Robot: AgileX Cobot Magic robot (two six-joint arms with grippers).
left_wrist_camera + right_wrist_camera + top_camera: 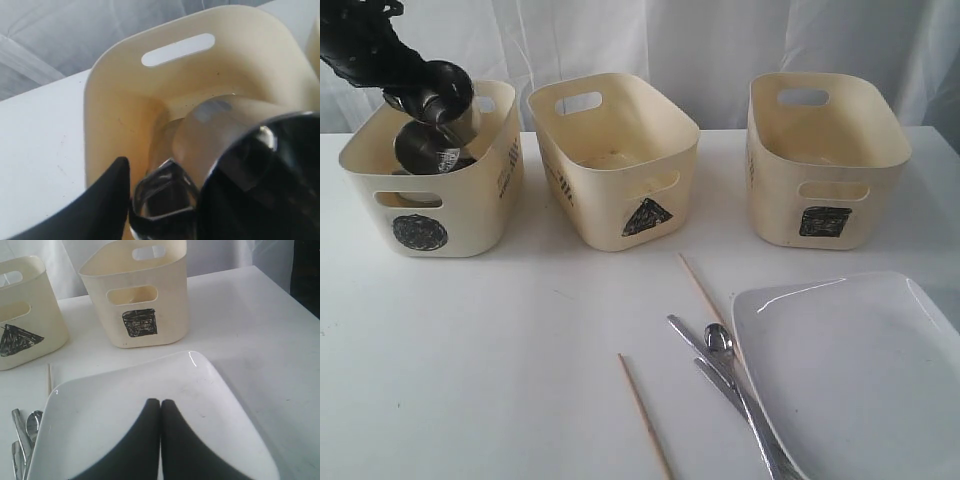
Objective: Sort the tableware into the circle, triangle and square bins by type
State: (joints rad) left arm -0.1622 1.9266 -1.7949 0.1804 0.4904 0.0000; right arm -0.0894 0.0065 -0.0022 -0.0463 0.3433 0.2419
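While hanging low over the circle bin (pixel 470 215), has the steel mug (pixel 250 170) right by the left fingers (pixel 107 200), down between the bin's walls. Cannot tell if pinching it or letting go. Hard, shiny, slippery and light: no breaking, but easy to slide, so best to grab at the rim or handle. Reaches in from above with the left arm bent down. Holds the right fingers (pixel 145 440) pressed together, empty, well above the surface, facing the white plate (pixel 100 405).
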